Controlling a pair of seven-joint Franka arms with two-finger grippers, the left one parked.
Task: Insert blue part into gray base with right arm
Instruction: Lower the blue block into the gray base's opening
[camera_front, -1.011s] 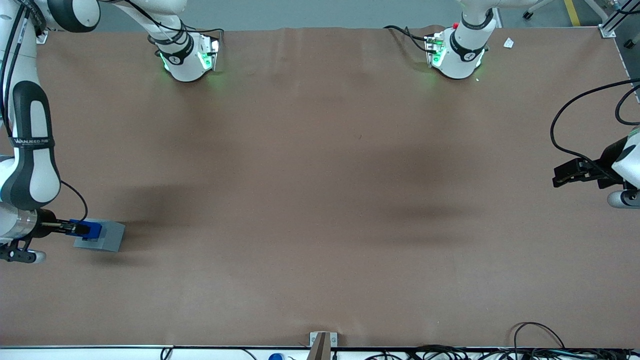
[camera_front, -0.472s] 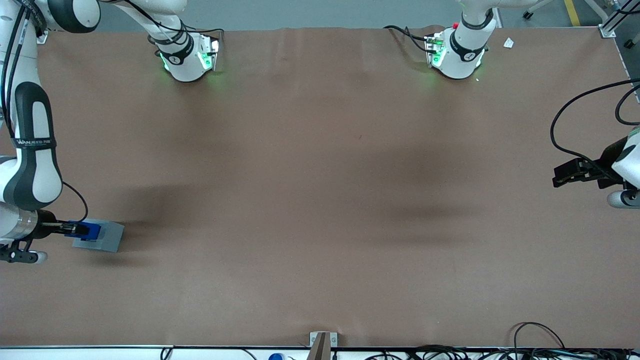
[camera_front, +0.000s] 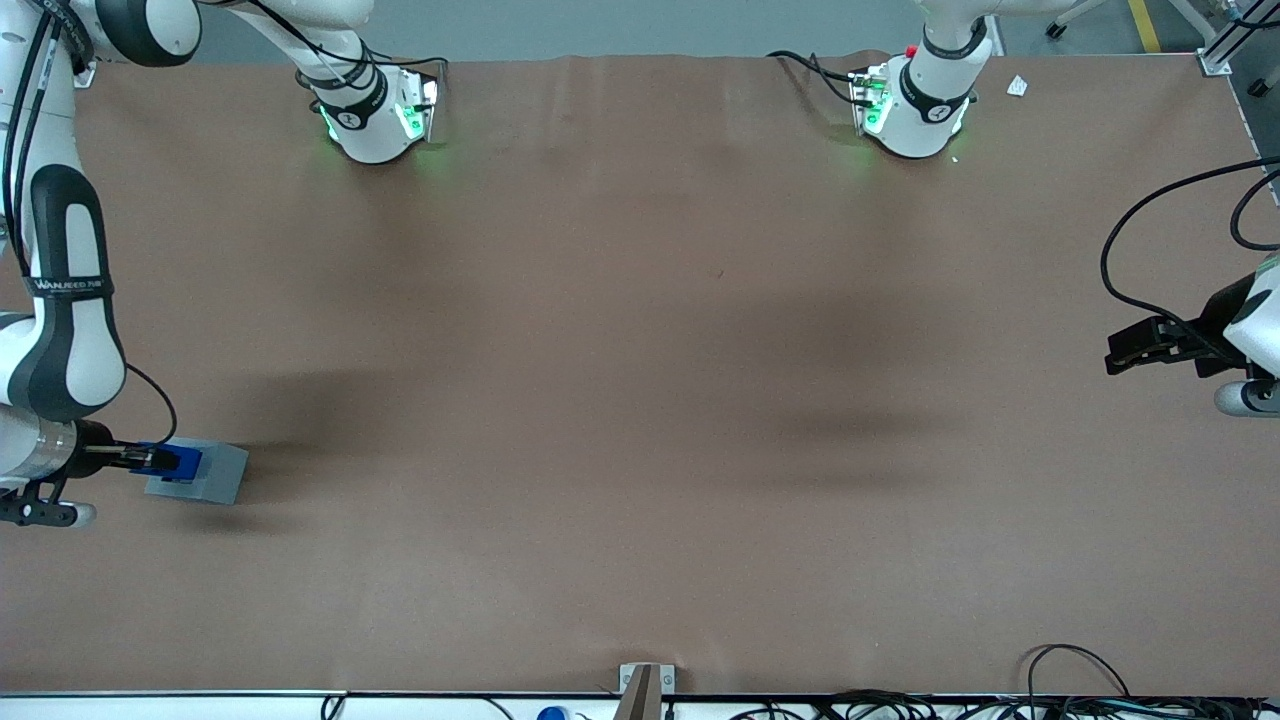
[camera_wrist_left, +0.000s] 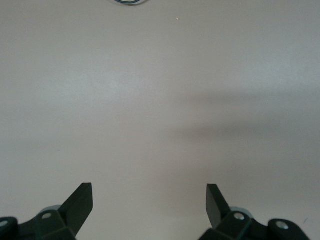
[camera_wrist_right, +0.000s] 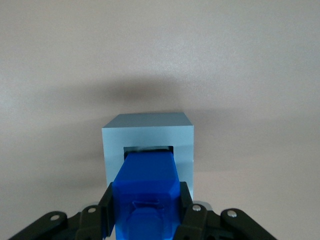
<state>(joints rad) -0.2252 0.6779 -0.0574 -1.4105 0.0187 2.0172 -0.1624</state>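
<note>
Tool holds blue part (camera_wrist_right: 147, 192) nose-first into gray base (camera_wrist_right: 148, 137).

A black band (camera_front: 68, 287) around the right arm (camera_front: 62, 300), at the left edge of the front view, carries small white lettering, too small to read with certainty. No other text, number or sign is legible in any view.

A brown table cover (camera_front: 640, 400), a white paper scrap (camera_front: 1017, 86), and tangled black cables (camera_front: 900, 705) along its near edge.
</note>
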